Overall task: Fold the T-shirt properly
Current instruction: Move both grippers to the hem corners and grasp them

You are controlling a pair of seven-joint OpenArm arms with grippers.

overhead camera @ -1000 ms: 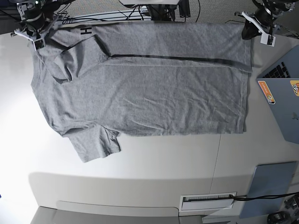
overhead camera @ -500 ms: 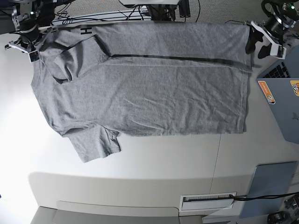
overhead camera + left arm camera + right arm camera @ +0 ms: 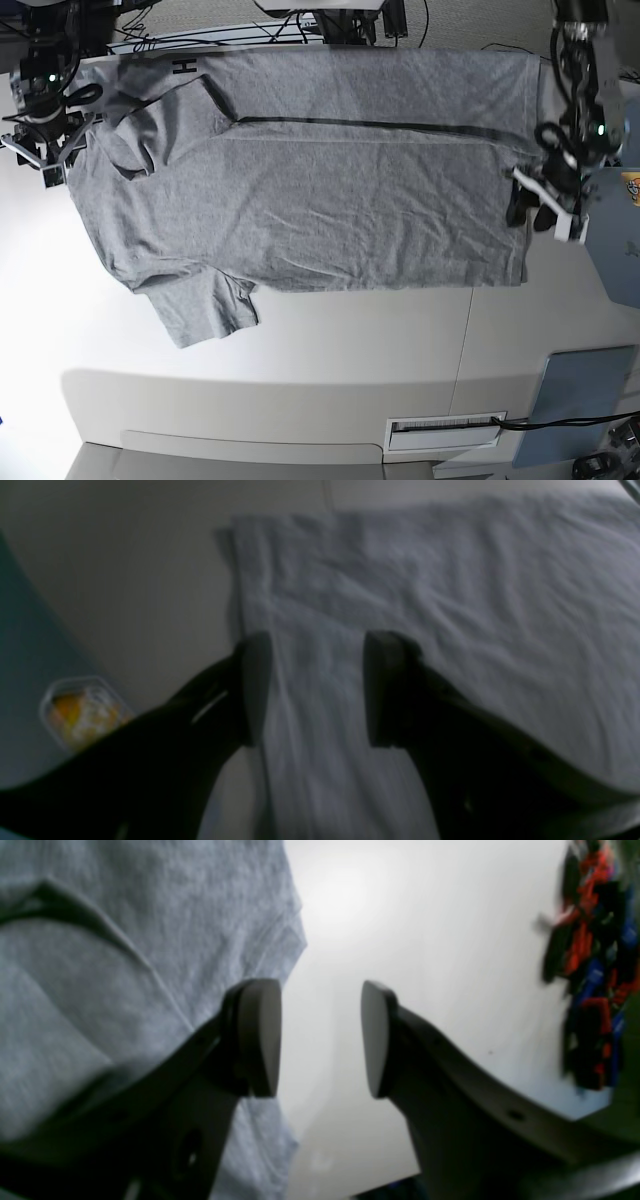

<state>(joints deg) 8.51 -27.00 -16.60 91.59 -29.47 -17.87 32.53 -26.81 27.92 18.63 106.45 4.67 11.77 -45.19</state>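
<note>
Your T-shirt [image 3: 320,170] lies spread on the white table [image 3: 300,350] with its long axis running across the base view: the neck and shoulder end points toward that view's left, the straight hem toward its right. The far side is folded over toward the middle, leaving a dark crease line along the upper part of the cloth, and a strip of black lettering shows near the top left corner. One short sleeve sticks out toward the near edge at lower left. Your left gripper [image 3: 540,208] now hangs at the hem edge on the base view's right, its fingers [image 3: 255,685] spread apart with nothing between them but the hem strip lying flat underneath; in the left wrist view one finger sits over the bare table just beside the hem and the other over the grey cloth. Half a second ago this gripper was up at the far hem corner, so it has come down along the hem toward the near side. Your right gripper [image 3: 45,160] is at the shoulder edge on the base view's left, also with fingers [image 3: 257,1035] parted and holding nothing; the right wrist view shows one over the shirt's edge and the other over the bare table. It too has shifted a little nearer since the earlier frames. The shirt itself has kept the same outline and folds.
</note>
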